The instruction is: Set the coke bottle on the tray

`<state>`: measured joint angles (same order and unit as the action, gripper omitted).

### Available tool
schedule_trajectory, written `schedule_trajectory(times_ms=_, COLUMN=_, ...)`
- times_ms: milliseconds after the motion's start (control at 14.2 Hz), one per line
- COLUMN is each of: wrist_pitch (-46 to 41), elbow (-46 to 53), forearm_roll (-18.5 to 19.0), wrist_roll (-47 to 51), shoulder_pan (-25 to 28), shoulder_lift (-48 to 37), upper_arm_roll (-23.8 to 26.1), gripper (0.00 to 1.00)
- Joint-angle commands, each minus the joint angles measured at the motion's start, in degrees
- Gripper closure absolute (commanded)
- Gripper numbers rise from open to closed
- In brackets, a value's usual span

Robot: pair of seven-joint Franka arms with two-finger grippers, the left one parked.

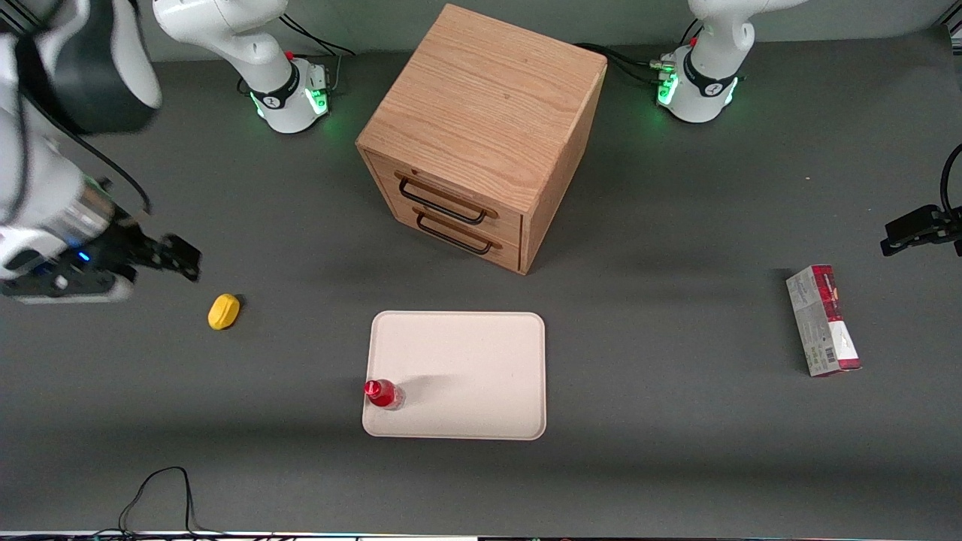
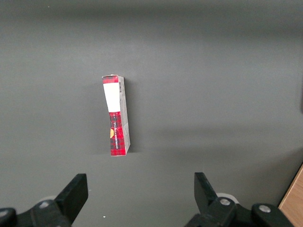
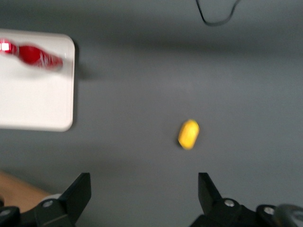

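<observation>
The coke bottle [image 1: 382, 393] stands upright on the cream tray [image 1: 466, 376], in the tray corner nearest the front camera toward the working arm's end; the wrist view also shows the red bottle [image 3: 33, 54] on the tray [image 3: 33, 99]. My gripper [image 1: 176, 259] hovers high above the bare table toward the working arm's end, well away from the tray. It is open, with nothing between its dark fingers [image 3: 78, 194]; the gripper [image 3: 144, 189] looks down on grey table.
A yellow lemon-shaped lump [image 1: 224, 311] lies on the table between my gripper and the tray. A wooden drawer cabinet [image 1: 481, 135] stands farther from the front camera than the tray. A red and white carton [image 1: 823, 320] lies toward the parked arm's end.
</observation>
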<state>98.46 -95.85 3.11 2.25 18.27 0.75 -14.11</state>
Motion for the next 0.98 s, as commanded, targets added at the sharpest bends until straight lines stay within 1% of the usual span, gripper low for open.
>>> schedule_trajectory(times_ms=0, wrist_pitch=-5.5, elbow=-3.2, forearm_roll=-3.7, wrist_roll=-4.8, shoulder_pan=0.5, shoulder_lift=-6.8, upper_arm_roll=-2.6, gripper=0.0)
schedule_trajectory(times_ms=70, wrist_pitch=-6.4, elbow=-3.0, forearm_roll=-5.1, wrist_roll=-4.7, shoulder_pan=0.5, shoulder_lift=-7.7, upper_arm_roll=-3.1, gripper=0.0)
schedule_trajectory(times_ms=281, wrist_pitch=-7.3, elbow=-2.8, forearm_roll=-5.3, wrist_roll=-4.0, shoulder_pan=0.5, shoulder_lift=-7.8, upper_arm_roll=-2.9, gripper=0.0)
schedule_trajectory(times_ms=912, wrist_pitch=-4.5, elbow=-2.8, forearm_roll=-5.2, wrist_roll=-3.2, shoulder_pan=0.5, shoulder_lift=-6.1, upper_arm_roll=-2.4, gripper=0.0)
